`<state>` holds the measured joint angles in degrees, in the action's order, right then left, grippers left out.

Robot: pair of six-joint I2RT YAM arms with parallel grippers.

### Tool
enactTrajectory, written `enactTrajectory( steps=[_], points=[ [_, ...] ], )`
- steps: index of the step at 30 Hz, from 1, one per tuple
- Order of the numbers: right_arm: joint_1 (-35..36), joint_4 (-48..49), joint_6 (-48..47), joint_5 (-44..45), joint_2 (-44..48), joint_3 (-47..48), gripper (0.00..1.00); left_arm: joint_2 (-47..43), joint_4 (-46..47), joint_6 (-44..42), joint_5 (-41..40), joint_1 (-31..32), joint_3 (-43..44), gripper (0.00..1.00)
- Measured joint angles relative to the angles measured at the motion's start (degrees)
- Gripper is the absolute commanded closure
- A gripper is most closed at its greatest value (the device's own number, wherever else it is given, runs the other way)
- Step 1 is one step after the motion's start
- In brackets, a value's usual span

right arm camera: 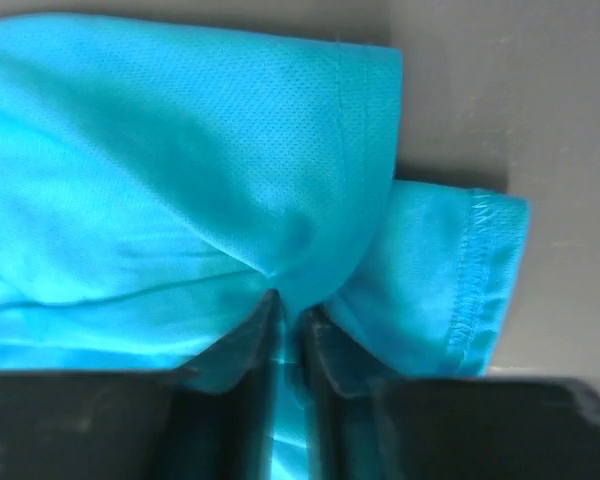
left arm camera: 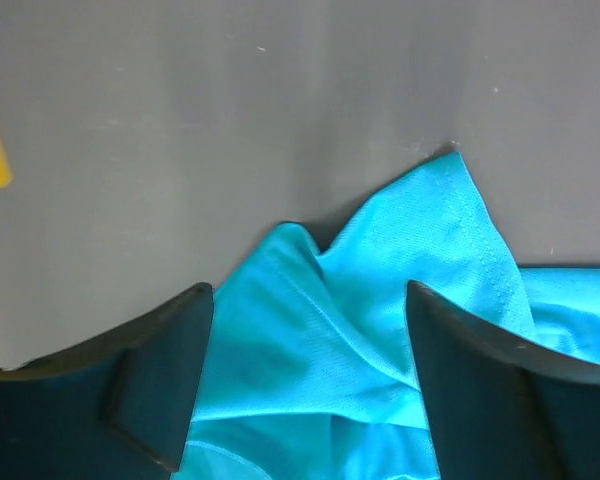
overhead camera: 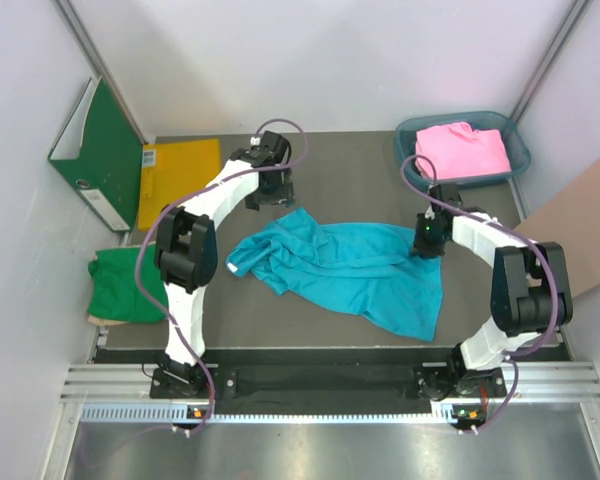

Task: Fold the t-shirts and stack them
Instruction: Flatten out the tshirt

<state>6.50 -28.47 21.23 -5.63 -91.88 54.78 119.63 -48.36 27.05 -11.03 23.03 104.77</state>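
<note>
My right wrist view shows my right gripper (right arm camera: 288, 312) clamped on a fold of the turquoise t-shirt (right arm camera: 180, 150). My left gripper (left arm camera: 308, 300) stands apart over its rumpled, hemmed corner.

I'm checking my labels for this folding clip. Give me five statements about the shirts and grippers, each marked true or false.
1. The right gripper pinches the turquoise-blue cloth t-shirt. True.
2. The left gripper is clamped shut on that shirt. False: its jaws stand open over the shirt's far edge.
3. The pink cloth t-shirt lies in the blue plastic bin. True.
4. The bright green cloth t-shirt is stacked on the turquoise one. False: it lies apart from it, at the left side of the table.
5. The turquoise shirt is neatly folded. False: it lies spread out and rumpled.
</note>
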Motion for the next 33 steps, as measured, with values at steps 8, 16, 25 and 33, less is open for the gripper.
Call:
enactTrajectory(
  steps=[8,16,25,33],
  points=[
    [1.18,0.15,0.92,2.34,-0.87,-0.02,1.00,6.71,0.24,-0.70,5.09,0.46,2.73,0.05],
    [1.53,0.00,0.90,3.02,-0.68,-0.02,1.00,16.46,-0.61,-1.51,8.63,2.71,13.51,0.07],
    [1.53,-0.26,0.94,2.97,0.02,-0.02,1.00,19.28,-0.96,-2.25,8.37,4.33,17.11,1.00],
    [1.60,-3.34,0.42,3.58,1.22,4.17,1.00,15.15,-2.60,-2.97,1.95,2.78,13.40,1.00]
  ],
)
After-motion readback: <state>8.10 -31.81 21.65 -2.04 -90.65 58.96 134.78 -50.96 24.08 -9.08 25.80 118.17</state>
